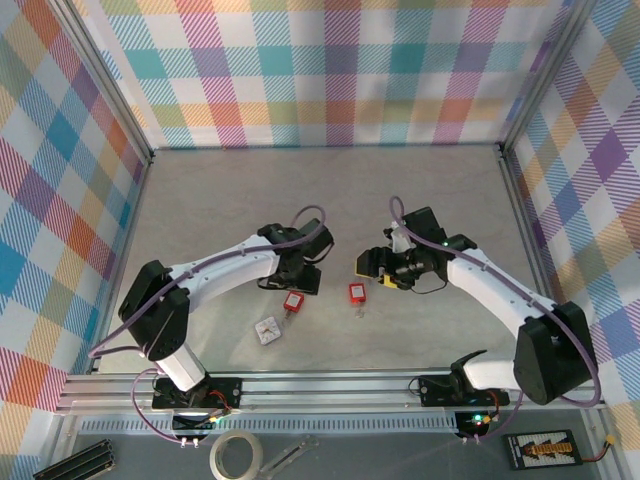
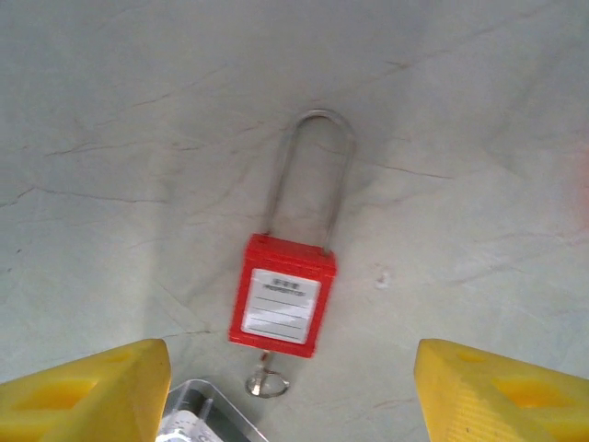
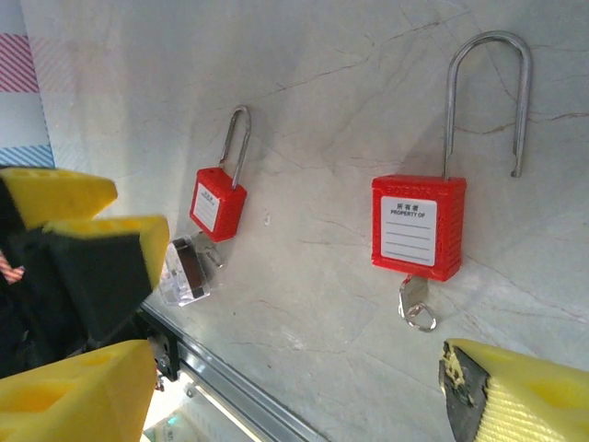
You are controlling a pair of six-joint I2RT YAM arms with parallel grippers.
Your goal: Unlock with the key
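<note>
The pale stone-look table is smooth, so I expect anything small to skate on it. My left pincer hangs wide and empty right over the left padlock, which lies flat with its label up between my fingers. My right pincer is wide and empty too, just beside the right padlock, whose shackle has one leg out of the body, so I judge that one done. The left one's shackle sits with both legs in. I take the red body for hard, light plastic: stiff enough to clamp firmly across its flanks, but liable to spin if only nudged. The steel loop is rigid and slick, a poor hold. The key in the bottom is thin and tiny; pinch its flat head, not the ring.
</note>
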